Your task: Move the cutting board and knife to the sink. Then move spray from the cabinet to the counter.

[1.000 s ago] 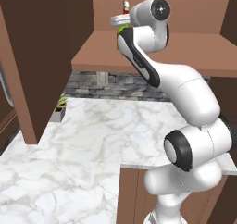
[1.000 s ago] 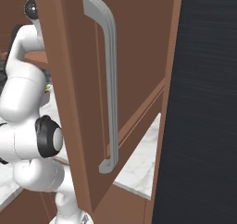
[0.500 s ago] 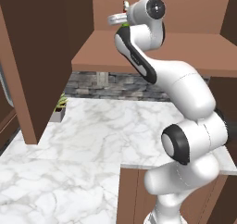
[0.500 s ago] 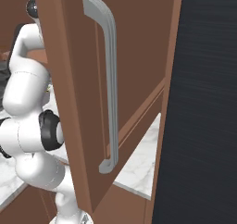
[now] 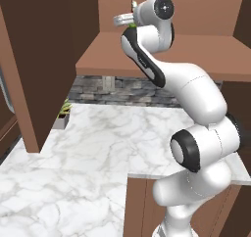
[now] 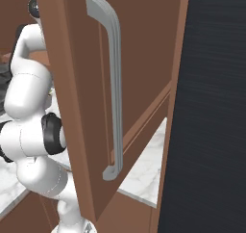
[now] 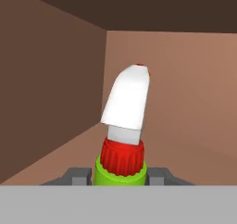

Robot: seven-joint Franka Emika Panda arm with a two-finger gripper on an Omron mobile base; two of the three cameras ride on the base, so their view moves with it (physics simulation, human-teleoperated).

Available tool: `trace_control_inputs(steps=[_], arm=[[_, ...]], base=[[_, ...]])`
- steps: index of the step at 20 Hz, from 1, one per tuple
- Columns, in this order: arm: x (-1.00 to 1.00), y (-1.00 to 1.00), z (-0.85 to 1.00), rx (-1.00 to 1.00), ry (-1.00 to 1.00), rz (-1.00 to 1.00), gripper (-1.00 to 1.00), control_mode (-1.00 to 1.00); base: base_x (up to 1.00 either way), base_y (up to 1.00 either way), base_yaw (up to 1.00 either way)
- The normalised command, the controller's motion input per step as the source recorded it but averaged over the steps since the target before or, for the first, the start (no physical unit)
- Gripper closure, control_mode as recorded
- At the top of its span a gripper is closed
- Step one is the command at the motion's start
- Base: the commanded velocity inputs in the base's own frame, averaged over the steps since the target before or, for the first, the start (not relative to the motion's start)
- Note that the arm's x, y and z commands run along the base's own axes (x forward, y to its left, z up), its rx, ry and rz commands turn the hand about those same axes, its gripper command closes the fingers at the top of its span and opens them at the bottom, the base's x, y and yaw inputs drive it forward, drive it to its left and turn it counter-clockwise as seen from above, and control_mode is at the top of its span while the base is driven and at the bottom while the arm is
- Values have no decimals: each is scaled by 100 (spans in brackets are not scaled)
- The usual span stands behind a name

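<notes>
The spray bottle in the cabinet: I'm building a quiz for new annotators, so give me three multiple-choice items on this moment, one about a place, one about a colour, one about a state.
1. Where is the spray?
A. On the counter
B. Inside the cabinet, between the gripper's fingers
C. In the sink

2. What colour is the collar under its white trigger head?
A. Red
B. Blue
C. Black

3. How does the spray stand?
A. Lying on its side
B. Upside down
C. Upright between the fingers

Answers:
1 B: the hand view shows brown walls of the cabinet around it, and the gripper has a finger on each side of its green neck.
2 A: a ribbed red ring sits above the green neck.
3 C: the head points up from between the fingers.
</notes>
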Motion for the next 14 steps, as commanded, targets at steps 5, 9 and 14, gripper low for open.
trace_control_inputs(steps=[5,9,14], arm=[[0,0,0,0,0,0,100,-100],[-6,0,0,0,0,0,100,-100],[-44,0,0,1,0,0,100,-100]], base=[[0,0,0],[0,0,0],[0,0,0]])
